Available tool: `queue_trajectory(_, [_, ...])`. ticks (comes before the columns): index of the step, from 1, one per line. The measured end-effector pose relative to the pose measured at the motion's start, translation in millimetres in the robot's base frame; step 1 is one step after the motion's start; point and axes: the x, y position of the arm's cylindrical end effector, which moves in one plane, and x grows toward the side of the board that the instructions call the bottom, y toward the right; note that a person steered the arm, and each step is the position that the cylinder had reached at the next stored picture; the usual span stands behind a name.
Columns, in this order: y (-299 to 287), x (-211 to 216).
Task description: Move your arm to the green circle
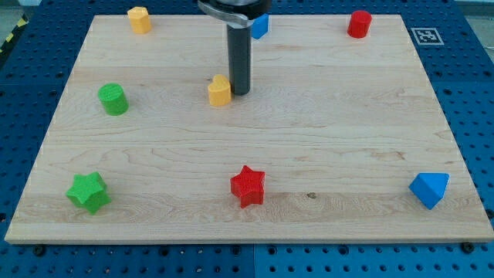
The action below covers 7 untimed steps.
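— Starting at the view's bottom edge, what sits on the wooden board?

— Three blocks in a row near that edge: a green star at the view's left, a red star around the middle, and a blue triangular block at the view's right.

— And further up?

— The green circle, a short cylinder, stands alone on the left side of the board. At about the same depth, toward the middle, my tip rests on the board with a yellow block just beside it on the view's left, touching or nearly so; I cannot tell which.

— So where is the green circle relative to your tip?

— Well apart, off to the view's left, with the yellow block between them.

— Any jaws to report?

— None; the arm ends in a plain dark rod, so nothing opens or closes.

— What lies along the top edge?

— Another yellow block at the left, a blue block partly hidden behind the rod, and a red cylinder toward the right.
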Motion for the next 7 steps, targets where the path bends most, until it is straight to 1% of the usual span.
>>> queue_trajectory(2, [-43,0])
queue_trajectory(3, [-47,-3])
queue_trajectory(4, [-62,-51])
queue_trajectory(5, [-123,-59])
queue_trajectory(6, [-198,-49])
queue_trajectory(7, [-241,6])
